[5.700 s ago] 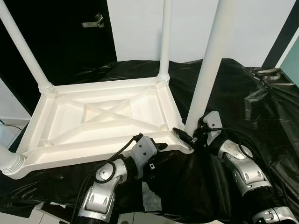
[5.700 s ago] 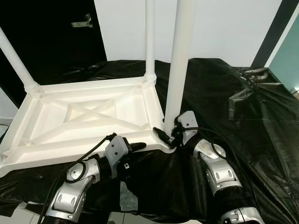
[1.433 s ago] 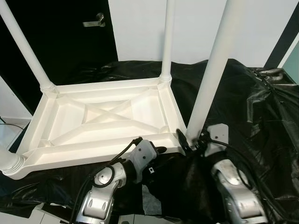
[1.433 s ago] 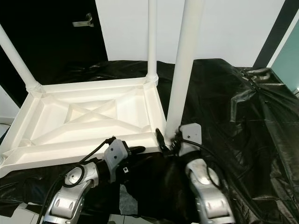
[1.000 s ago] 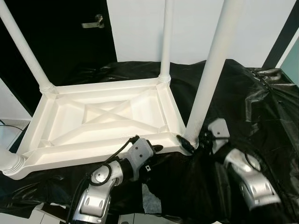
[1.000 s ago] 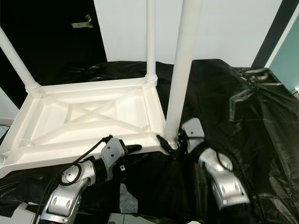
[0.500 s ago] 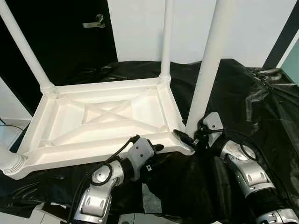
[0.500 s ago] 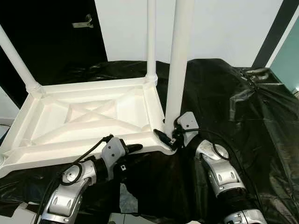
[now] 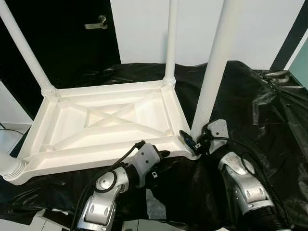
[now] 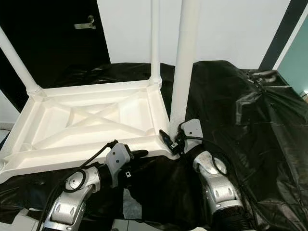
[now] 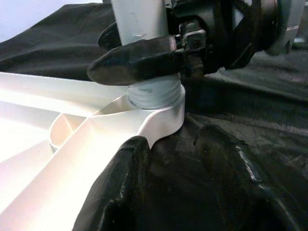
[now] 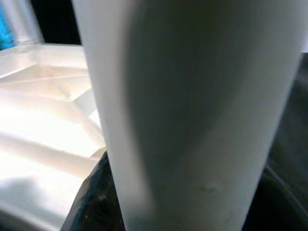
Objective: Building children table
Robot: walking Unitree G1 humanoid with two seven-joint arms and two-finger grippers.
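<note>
The table lies upside down on a surface draped in black sheet, its ribbed underside facing up at me with an X-shaped brace in the middle. Its legs stand upward from the corners: one at the far left, one at the far right, and the near-right leg rising just beside my right arm; at the near-left corner I can see just a ringed stub at the picture's edge. My right gripper is at the foot of that near-right leg, my fingers closed around it just above the threaded collar where it meets the corner socket; from my left wrist I can see one black finger pressed across the leg's base. My right wrist looks straight onto the leg, so close it is only a broad white column. My left gripper sits low at the table's near edge, close to the same corner, its two fingers spread apart, one touching the underside of the rim and the other over the sheet, gripping nothing. Behind the table are a white wall and a dark door with a handle.
</note>
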